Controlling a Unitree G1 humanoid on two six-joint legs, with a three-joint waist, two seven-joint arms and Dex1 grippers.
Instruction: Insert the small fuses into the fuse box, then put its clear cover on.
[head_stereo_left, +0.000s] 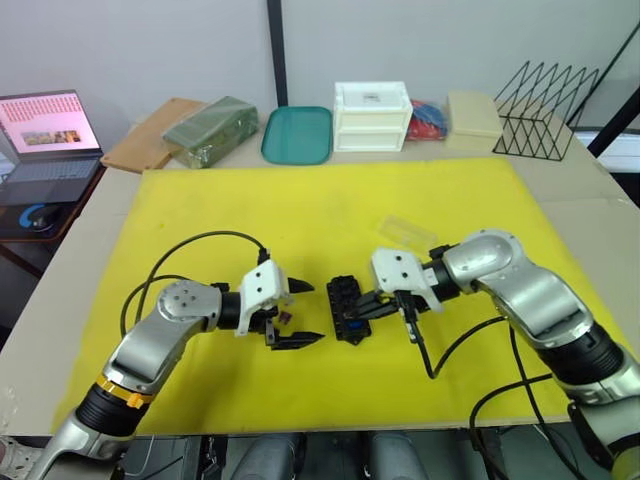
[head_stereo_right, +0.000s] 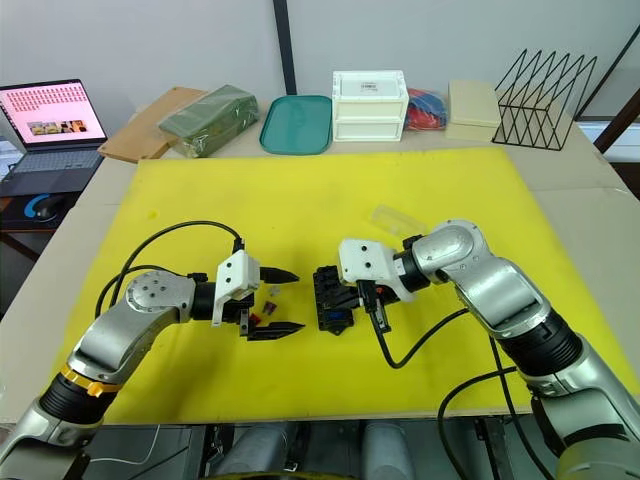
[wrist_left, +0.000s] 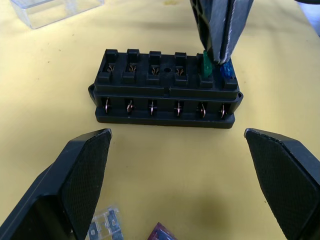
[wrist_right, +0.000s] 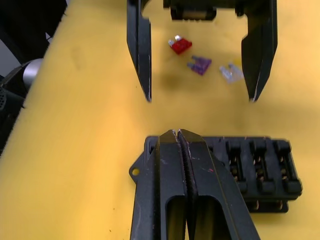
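Yellow matting covers the counter, where the black fuse box (wrist_left: 165, 89), two rows of slots with green and blue fuses seated at one end, lies between both pincers. The right pincer (wrist_right: 179, 134), fingers pressed together, rests on that end. The left pincer (head_stereo_left: 300, 313) gapes wide just beside red, purple and grey fuses (wrist_right: 202, 64).

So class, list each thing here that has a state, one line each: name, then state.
fuse box: uncovered, two fuses seated, other slots empty
clear cover: off, lying on the mat
loose fuses: on the mat
left end effector: open
right end effector: shut over the box
laptop: open
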